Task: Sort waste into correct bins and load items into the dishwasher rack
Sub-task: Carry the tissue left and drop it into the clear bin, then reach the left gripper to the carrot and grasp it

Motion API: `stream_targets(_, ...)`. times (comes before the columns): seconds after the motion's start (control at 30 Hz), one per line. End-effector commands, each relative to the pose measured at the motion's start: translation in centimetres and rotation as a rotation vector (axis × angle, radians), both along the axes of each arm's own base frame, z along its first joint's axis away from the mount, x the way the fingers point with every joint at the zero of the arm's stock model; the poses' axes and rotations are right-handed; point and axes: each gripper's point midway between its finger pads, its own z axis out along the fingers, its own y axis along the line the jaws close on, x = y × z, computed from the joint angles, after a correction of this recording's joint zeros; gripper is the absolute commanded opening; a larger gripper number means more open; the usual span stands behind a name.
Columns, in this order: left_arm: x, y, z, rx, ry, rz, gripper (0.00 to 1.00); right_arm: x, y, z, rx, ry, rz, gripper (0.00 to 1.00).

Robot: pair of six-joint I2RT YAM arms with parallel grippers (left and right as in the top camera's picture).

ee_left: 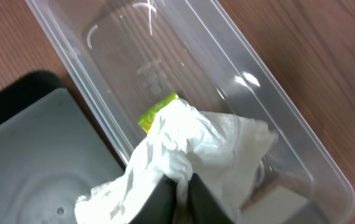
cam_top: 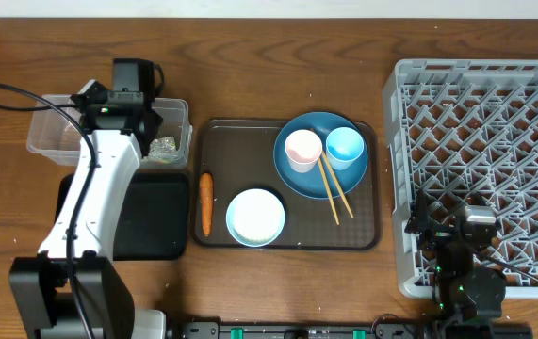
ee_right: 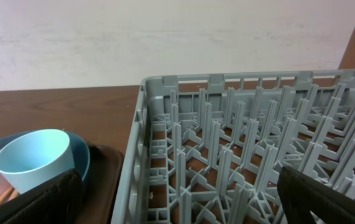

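My left gripper [cam_top: 144,127] hangs over the clear plastic tub [cam_top: 52,141], shut on a crumpled white tissue [ee_left: 202,143] pinched between its black fingers [ee_left: 165,202]. A yellow-green wrapper [ee_left: 155,112] lies in the tub under the tissue. The black tray [cam_top: 155,221] sits just in front of the tub. An orange carrot [cam_top: 205,202], a white bowl [cam_top: 255,217] and a blue plate [cam_top: 297,179] rest on the brown tray [cam_top: 221,141]. On the plate are a pink cup [cam_top: 303,151], a light blue cup [cam_top: 345,148] and chopsticks [cam_top: 333,193]. My right gripper [cam_top: 452,212] is open and empty at the near left corner of the grey rack [cam_top: 495,141].
The brown tray lies between the bins on the left and the rack on the right. In the right wrist view the rack's pegs [ee_right: 239,137] stand right before the fingers, and the blue cup [ee_right: 34,158] shows at the left. A black cable [cam_top: 14,94] loops out over the tub's left side.
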Motion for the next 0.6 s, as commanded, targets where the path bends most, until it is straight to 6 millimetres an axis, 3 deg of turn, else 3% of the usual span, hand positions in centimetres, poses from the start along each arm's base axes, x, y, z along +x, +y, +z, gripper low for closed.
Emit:
stream_targets(0.0,-0.1,1.5,-1.3,0.023,0.024,0.050,0.21,0.0,0.0,-0.1,0.006,0.000,-0.001,0.99)
stream_targets(0.1,0.6,2.3,-2.1,0.023,0.014,0.068,0.25,0.0,0.0,-0.1,0.006,0.000,-0.001,0.99)
stream_targets(0.23,1.4,2.9,-3.1,0.022,0.011,0.083,0.36,0.0,0.0,-0.1,0.006,0.000,-0.001,0.99)
stream_targets(0.3,1.5,2.9,-3.2,0.021,0.006,0.083,0.51,0.0,0.0,-0.1,0.006,0.000,-0.001,0.99)
stream_targets(0.4,1.7,2.6,-2.5,0.005,-0.014,0.069,0.60,0.0,0.0,-0.1,0.006,0.000,-0.001,0.99)
stream_targets(0.57,2.1,0.4,0.2,-0.103,-0.103,-0.004,0.62,0.0,0.0,-0.1,0.006,0.000,-0.001,0.99)
